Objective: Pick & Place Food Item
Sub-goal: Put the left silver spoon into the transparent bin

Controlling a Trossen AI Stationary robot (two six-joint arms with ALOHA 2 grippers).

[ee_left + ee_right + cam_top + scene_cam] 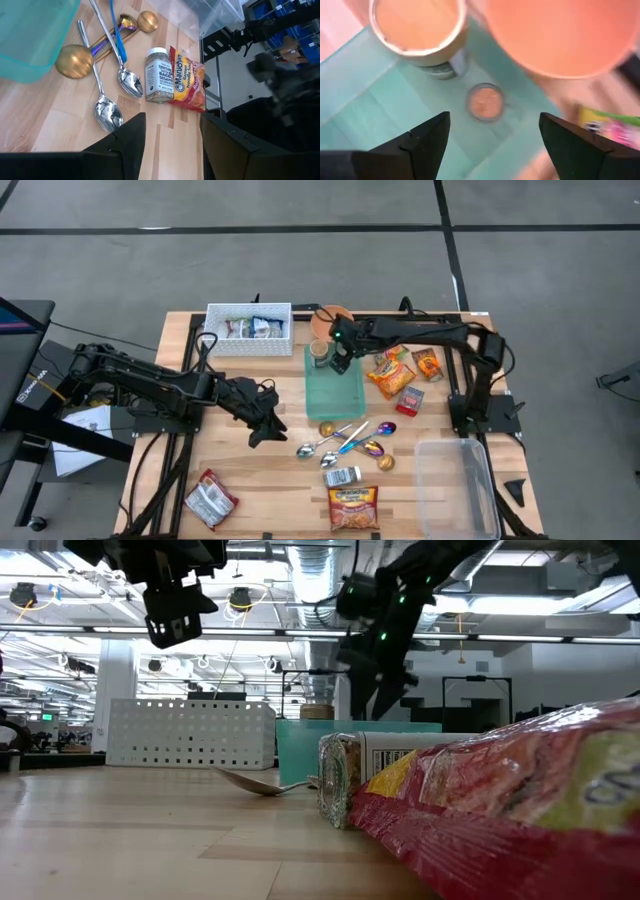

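Right hand (340,363) | fingers apart | above teal container (335,392) | jar (319,352) inside

Left wrist camera looks past the left gripper (170,145), its dark fingers (127,142) parted with bare wood between them. On the table (45,125) lie two silver spoons (107,107) and a blue-handled one, plus gold and iridescent ones. A seasoning jar (158,75) lies on its side, touching a ramen pack (187,80) near the table's edge. A teal bin (30,35) corner shows, and a clear container (195,15).
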